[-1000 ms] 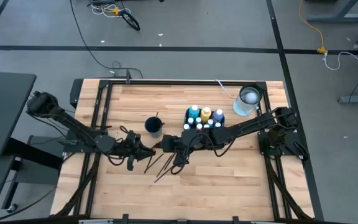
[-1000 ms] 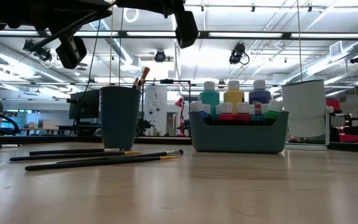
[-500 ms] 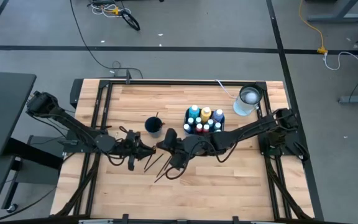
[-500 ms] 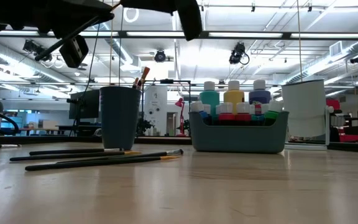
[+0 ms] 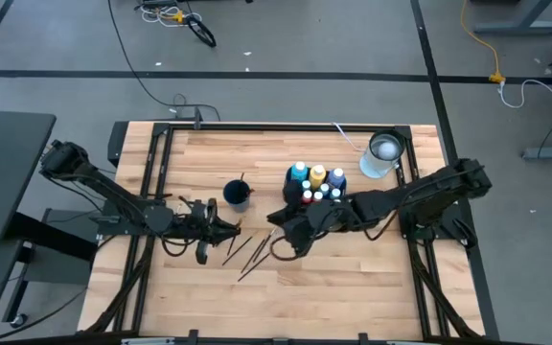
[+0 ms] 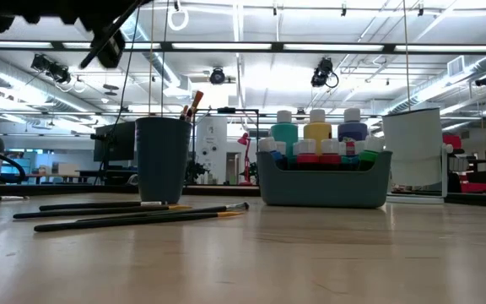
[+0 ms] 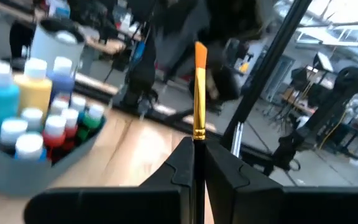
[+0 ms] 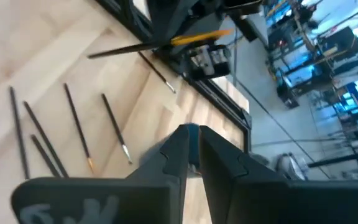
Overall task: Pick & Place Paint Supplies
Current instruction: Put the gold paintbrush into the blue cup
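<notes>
My left gripper [image 5: 220, 228] hangs above the table left of centre, shut on a dark-handled paintbrush [image 7: 199, 93] with orange bristles. My right gripper [image 5: 278, 222] hovers just to its right, fingers slightly open with nothing seen between them [image 8: 191, 146]. Several more paintbrushes [image 5: 247, 251] lie flat on the wood below and between the two grippers. A dark cup [image 5: 237, 195] stands behind them with brushes in it. White-capped paint bottles [image 5: 316, 177] stand upright in a grey-blue bin [image 6: 323, 181]. My left gripper pinches the paintbrush between its two fingers on the handle just behind the gold ferrule [image 7: 198, 144]. The brush lies across the fingers, bristles [image 7: 200, 55] sticking upward. It is held at a steep tilt, lifted clear of the table.
A white container [image 5: 383, 153] stands at the far right corner behind the bin. The black frame rails [image 5: 161, 163] run along the table's sides. Bare wood lies along the near edge [image 5: 333, 297].
My right gripper has drawn away from my left gripper toward the table's right edge, risen out of the low view and rolled about its own axis. My left gripper has rolled a little with the paintbrush still in its fingers.
</notes>
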`<state>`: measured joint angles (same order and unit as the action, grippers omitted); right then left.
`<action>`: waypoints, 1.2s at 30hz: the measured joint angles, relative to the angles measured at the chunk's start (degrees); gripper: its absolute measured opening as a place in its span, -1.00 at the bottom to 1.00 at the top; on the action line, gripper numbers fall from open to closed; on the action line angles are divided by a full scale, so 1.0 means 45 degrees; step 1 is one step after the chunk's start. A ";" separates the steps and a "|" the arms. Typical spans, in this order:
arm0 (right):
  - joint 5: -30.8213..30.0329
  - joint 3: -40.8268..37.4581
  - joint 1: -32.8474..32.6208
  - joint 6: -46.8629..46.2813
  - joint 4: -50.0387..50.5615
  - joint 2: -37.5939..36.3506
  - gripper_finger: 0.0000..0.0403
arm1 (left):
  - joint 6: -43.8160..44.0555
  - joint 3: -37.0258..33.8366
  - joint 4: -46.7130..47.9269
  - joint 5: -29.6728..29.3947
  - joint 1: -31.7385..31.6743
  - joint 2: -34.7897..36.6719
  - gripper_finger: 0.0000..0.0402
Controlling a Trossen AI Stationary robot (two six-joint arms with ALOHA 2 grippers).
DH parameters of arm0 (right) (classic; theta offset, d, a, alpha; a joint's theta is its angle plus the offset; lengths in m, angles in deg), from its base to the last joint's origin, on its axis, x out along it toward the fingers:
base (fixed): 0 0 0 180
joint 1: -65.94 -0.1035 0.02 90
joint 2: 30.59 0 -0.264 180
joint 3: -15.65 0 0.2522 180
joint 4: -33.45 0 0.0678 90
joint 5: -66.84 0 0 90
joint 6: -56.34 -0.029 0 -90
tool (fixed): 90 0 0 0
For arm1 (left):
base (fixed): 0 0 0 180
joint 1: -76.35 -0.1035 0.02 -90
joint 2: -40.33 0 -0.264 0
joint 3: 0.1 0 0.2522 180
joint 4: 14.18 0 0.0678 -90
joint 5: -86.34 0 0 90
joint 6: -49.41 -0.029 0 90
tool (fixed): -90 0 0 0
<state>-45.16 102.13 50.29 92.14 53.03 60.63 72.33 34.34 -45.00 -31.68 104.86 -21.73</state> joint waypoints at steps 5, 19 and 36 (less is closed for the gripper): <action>0.0248 -0.2629 0.0314 0.0173 -0.3163 -0.1071 -0.80 | -0.1846 0.0629 0.0014 -0.0345 -0.0023 0.0000 -0.89; 0.0991 -0.6505 0.1474 -0.0942 -1.1607 -0.2016 -0.80 | -0.5520 0.1662 0.1147 -0.2450 -0.1330 0.0005 -0.89; 0.1056 -0.6510 0.1488 -0.3873 -1.1894 -0.1992 -0.75 | -0.6228 0.1662 0.1578 -0.2403 -0.3147 0.0000 -0.89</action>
<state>-40.41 72.83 56.99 74.72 -0.49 51.67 44.30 41.82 -37.90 -42.50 90.70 -21.73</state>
